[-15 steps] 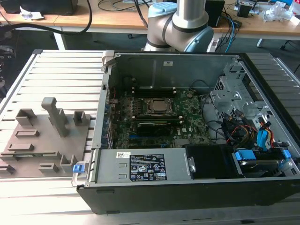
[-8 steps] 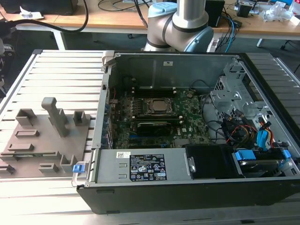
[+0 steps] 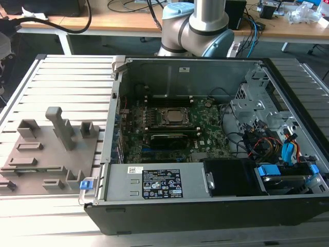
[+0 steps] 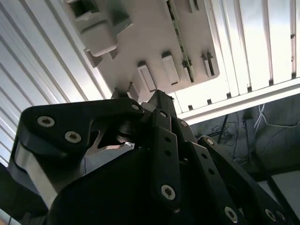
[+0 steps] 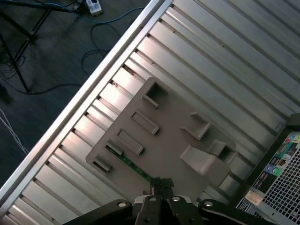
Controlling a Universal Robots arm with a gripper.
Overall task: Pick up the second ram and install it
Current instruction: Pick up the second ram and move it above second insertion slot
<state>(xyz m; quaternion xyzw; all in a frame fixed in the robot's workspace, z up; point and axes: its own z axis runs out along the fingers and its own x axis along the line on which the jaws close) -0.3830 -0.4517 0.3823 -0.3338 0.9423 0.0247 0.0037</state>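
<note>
The gripper (image 5: 159, 185) hangs well above the grey fixture plate (image 5: 171, 136), its tip seen against one end of the second ram (image 5: 127, 161). It is shut and holds nothing. The ram, a thin green stick, lies along the plate's edge. The plate rests on the slatted metal table (image 3: 72, 77), at the exterior view's left. Beside it stands the open computer case (image 3: 205, 211) with its motherboard (image 3: 205, 139). The arm's base (image 3: 195, 25) rises behind, at upper centre.
</note>
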